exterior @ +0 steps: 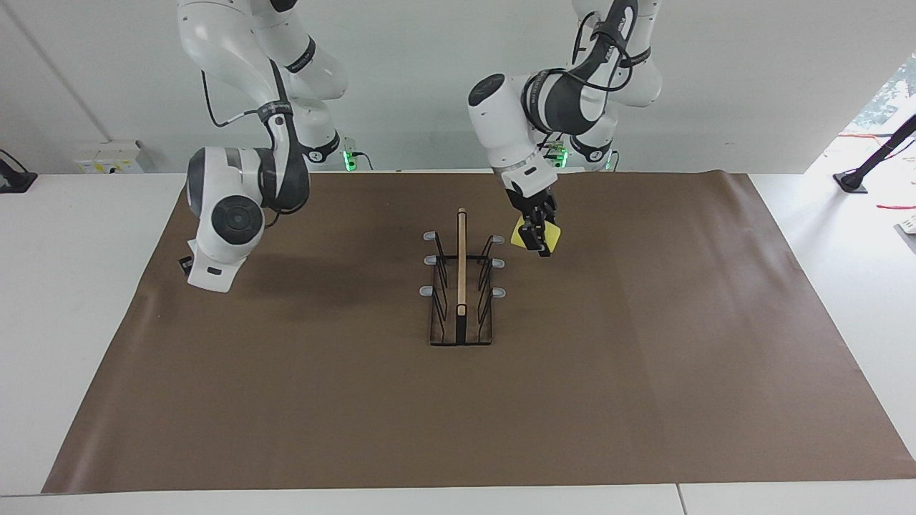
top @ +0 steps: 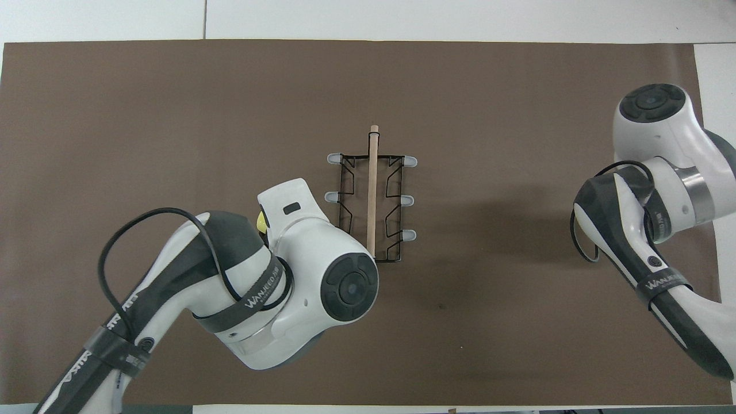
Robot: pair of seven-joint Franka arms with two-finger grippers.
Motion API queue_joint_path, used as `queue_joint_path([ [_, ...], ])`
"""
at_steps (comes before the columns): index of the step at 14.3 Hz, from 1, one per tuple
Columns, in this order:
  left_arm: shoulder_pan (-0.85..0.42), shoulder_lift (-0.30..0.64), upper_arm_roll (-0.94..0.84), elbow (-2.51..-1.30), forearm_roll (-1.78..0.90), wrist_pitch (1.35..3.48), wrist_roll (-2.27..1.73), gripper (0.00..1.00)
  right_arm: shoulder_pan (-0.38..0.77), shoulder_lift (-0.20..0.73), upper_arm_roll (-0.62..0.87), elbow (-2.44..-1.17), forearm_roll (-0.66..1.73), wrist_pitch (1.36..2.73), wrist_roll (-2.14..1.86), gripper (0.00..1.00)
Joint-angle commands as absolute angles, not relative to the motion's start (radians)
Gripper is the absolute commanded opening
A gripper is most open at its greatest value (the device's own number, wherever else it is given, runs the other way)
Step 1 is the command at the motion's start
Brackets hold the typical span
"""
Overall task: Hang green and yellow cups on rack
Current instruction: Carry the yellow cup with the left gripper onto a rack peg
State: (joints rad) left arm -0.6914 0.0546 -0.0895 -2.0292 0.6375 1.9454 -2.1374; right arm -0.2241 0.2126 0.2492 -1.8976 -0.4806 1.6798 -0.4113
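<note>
The left gripper [exterior: 537,239] hangs over the brown mat [exterior: 644,357] on the surface, fingers clenched on the yellow cup [exterior: 517,237], just off the rack [exterior: 461,286] at its 2 o'clock in the facing view, presumably lined up for a grey-tipped prong [exterior: 497,239]. The right gripper sits hidden under its arm, closed; the green cup is out of sight.

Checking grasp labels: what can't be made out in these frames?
- Green cup: seen in neither view; the right arm's wrist covers the right tool in both.
- Yellow cup: overhead view shows only a sliver under the left arm; left tool hidden there.
- Whether the Yellow cup touches the rack: cannot tell, facing view.
</note>
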Motion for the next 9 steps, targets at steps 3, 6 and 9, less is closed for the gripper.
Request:
queue_joint_path([
  [3, -0.772, 0.095, -0.072, -2.017, 0.730, 1.884, -2.249, 0.00, -0.291, 0.172, 0.262, -1.891, -0.254, 1.707, -0.590, 0.00],
  [6, -0.772, 0.107, -0.074, -1.982, 0.750, 1.867, -2.270, 0.00, -0.333, 0.166, 0.264, -1.846, -0.073, 1.723, -0.772, 0.00],
  [9, -0.791, 0.113, -0.078, -1.976, 0.741, 1.881, -2.338, 0.00, -0.341, 0.138, 0.261, -1.810, 0.059, 1.709, -0.827, 0.00],
])
